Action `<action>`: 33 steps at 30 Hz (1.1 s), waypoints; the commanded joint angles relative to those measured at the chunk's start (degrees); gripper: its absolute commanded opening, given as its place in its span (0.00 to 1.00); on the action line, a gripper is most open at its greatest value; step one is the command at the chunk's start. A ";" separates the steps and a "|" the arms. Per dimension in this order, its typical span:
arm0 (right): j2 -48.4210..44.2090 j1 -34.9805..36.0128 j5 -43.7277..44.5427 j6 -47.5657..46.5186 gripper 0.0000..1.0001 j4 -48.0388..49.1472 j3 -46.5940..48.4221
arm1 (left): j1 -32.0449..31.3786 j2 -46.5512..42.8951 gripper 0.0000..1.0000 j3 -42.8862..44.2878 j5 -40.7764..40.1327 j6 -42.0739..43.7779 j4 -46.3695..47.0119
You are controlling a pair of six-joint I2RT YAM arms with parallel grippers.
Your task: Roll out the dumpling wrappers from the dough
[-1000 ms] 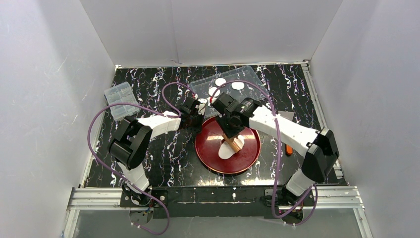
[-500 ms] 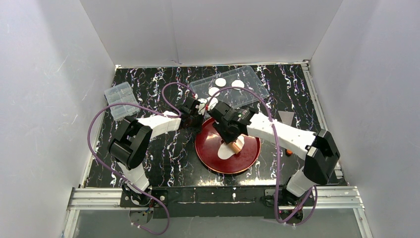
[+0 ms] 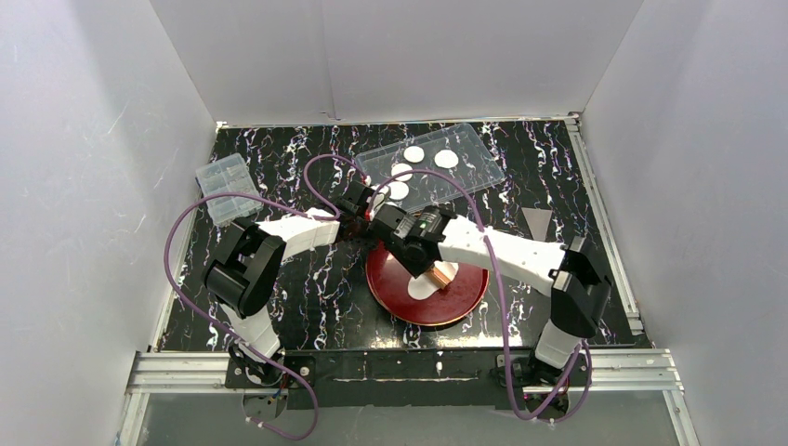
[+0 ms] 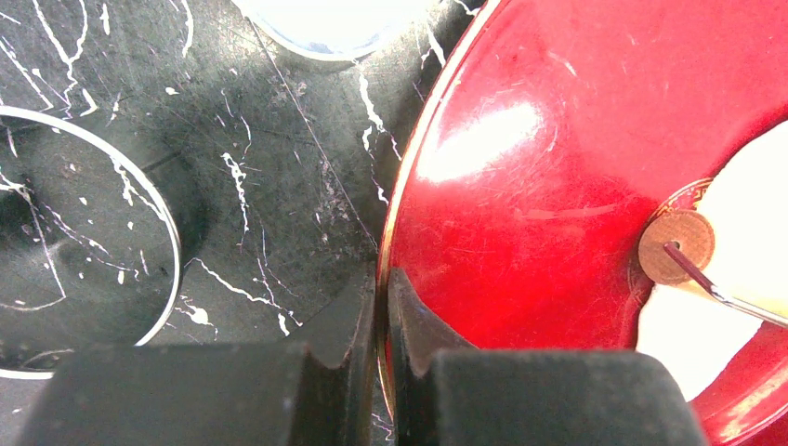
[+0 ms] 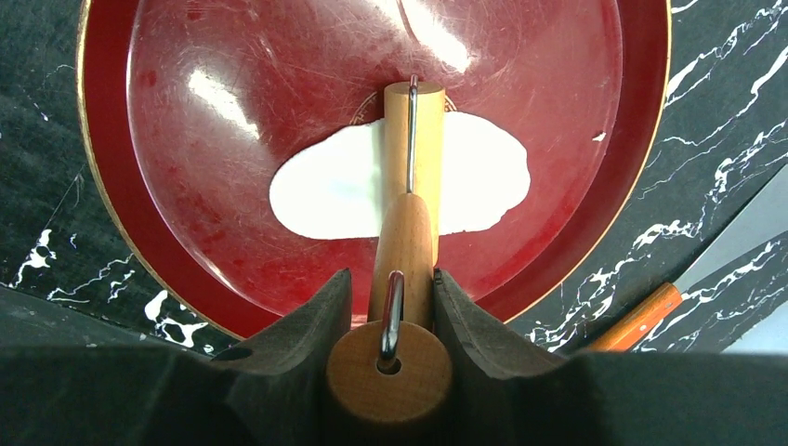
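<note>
Black marbled tabletop [image 3: 307, 288], white walls [image 3: 390, 56]; L fingers [image 4: 401, 307] tight on red plate rim [image 4: 406, 177], R fingers [image 5: 334, 311] around roller [image 5: 406, 232].

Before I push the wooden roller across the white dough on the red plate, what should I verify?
1. The left gripper shut on the round red plate rim: ok.
2. The right gripper clamped on the wooden roller handle: ok.
3. Roller lies across the flat white dough sheet: ok.
4. Dough sheet wholly inside the plate: ok.
5. Dough thickness even: cannot tell.
6. The round white dough discs in the clear plastic tray, away from the plate: ok.
</note>
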 commanded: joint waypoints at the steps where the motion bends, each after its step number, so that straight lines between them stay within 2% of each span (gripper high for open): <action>1: 5.71 3.49 -13.67 6.41 0.01 1.41 0.49 | 0.99 1.50 0.00 -1.54 -6.05 2.68 -4.67; 12: 6.51 6.65 -13.20 6.86 0.01 0.01 4.78 | 1.00 1.42 0.00 -1.60 -5.96 2.60 -4.67; 25: 4.48 7.96 -18.35 11.17 0.01 5.63 -0.59 | 1.00 1.54 0.00 -1.50 -5.87 2.59 -4.67; 33: 4.50 8.29 -14.98 11.08 0.01 4.31 0.31 | 1.00 1.46 0.00 -1.50 -5.87 2.59 -4.76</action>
